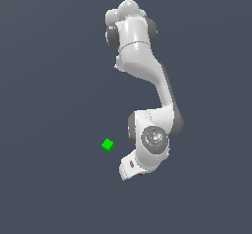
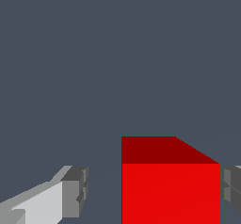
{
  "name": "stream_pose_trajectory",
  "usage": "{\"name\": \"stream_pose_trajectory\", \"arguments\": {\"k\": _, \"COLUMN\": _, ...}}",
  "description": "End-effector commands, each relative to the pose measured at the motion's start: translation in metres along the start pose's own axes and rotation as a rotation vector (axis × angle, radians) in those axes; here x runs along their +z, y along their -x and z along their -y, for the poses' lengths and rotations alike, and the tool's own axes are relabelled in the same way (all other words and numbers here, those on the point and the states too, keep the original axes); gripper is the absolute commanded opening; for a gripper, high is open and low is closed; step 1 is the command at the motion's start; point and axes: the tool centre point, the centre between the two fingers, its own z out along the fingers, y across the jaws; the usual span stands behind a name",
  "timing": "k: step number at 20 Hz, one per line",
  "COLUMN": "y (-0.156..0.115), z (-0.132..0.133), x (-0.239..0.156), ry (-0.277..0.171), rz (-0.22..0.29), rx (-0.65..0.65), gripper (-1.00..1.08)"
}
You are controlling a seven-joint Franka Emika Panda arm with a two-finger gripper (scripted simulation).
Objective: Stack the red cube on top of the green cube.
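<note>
One white Franka Panda arm (image 1: 147,80) reaches down over a plain dark grey surface (image 1: 49,105); its single gripper (image 2: 153,190) is spread, two grey fingertips (image 2: 75,190) standing apart; one red cube (image 2: 170,185) sits between them, hard against one finger, with a clear gap to the other, neither pad visibly pinching it; in the exterior view that red cube shows only as a speck just under the gripper's white hand; one green cube (image 1: 107,145) rests on the surface apart from the gripper, towards the exterior view's left; two cubes in all, one of each colour.
</note>
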Motion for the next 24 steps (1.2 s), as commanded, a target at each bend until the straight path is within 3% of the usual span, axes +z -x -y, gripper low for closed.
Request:
{"name": "stream_pose_trajectory", "arguments": {"k": 1, "y": -0.001, "z": 0.000, "x": 0.003, "ry": 0.001, "rz": -0.002, "rx": 0.000, "gripper": 1.00}}
{"name": "stream_pose_trajectory", "arguments": {"k": 4, "y": -0.002, "z": -0.001, "x": 0.002, "ry": 0.001, "rz": -0.002, "rx": 0.000, "gripper": 1.00}}
{"name": "stream_pose_trajectory", "arguments": {"k": 5, "y": -0.002, "z": -0.001, "x": 0.002, "ry": 0.001, "rz": -0.002, "rx": 0.000, "gripper": -1.00}}
{"name": "stream_pose_trajectory", "arguments": {"k": 17, "y": -0.001, "z": 0.000, "x": 0.001, "ry": 0.000, "rz": -0.001, "rx": 0.000, "gripper": -1.00}}
{"name": "stream_pose_trajectory", "arguments": {"k": 24, "y": -0.001, "z": 0.000, "x": -0.020, "ry": 0.000, "rz": -0.001, "rx": 0.000, "gripper": -1.00}}
